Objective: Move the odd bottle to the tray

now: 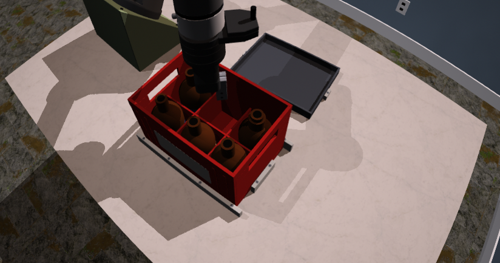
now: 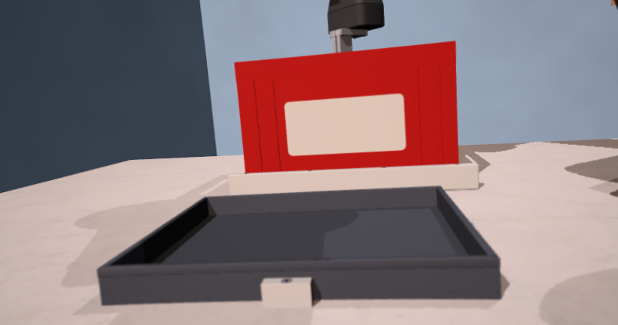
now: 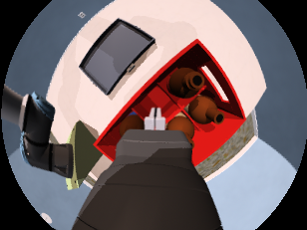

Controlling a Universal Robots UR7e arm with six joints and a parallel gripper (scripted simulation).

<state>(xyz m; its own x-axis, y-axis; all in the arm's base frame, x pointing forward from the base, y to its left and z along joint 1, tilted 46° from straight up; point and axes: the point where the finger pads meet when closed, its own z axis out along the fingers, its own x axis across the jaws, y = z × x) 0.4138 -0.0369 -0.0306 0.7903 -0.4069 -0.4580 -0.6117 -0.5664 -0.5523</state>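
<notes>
A red crate (image 1: 224,186) (image 2: 346,76) (image 3: 133,110) stands in the middle of the table and holds five brown bottles. In the top view they are at the back left (image 1: 187,89), left (image 1: 167,111), front middle (image 1: 197,131), front right (image 1: 227,152) and right (image 1: 255,124). The back middle compartment is empty. My gripper (image 1: 221,90) (image 2: 341,45) (image 3: 155,113) is shut on nothing, with its fingers together just above the crate rim over that empty compartment, beside the back left bottle. The dark grey tray (image 1: 280,71) (image 2: 302,236) (image 3: 116,54) lies empty right behind the crate.
An olive-green wedge-shaped block (image 1: 133,33) stands at the back left of the table. Pale stop rails (image 1: 189,174) (image 2: 346,179) lie along the crate's base. A small bracket (image 2: 286,291) sits at the tray's edge.
</notes>
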